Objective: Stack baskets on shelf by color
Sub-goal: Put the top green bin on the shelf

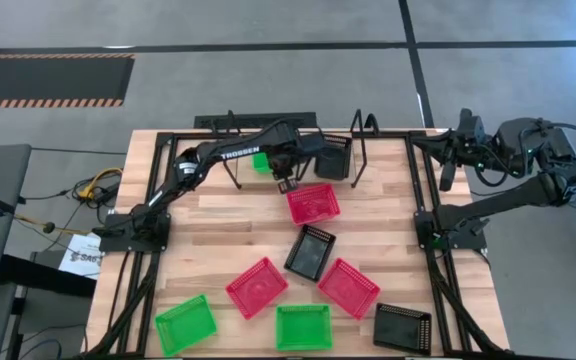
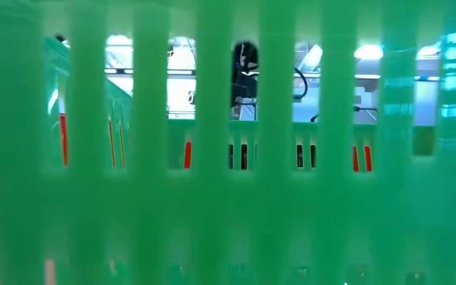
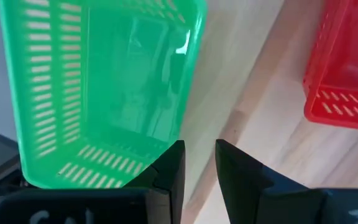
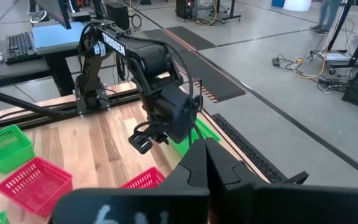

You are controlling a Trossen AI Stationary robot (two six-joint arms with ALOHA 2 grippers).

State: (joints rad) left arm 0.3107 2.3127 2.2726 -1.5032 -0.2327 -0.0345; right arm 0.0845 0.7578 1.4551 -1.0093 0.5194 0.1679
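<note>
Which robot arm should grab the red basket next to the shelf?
Probably the left. Its claw hangs over the wooden tabletop right beside the red plastic mesh basket, fingers apart and empty. The right claw is shut, folded back at the table's far right edge.

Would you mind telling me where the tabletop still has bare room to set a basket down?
Bare wood lies between the left arm's base and the upper red basket, and along the right edge above the black corner basket. The front half is crowded: green basket, red basket, and others close together.
</note>
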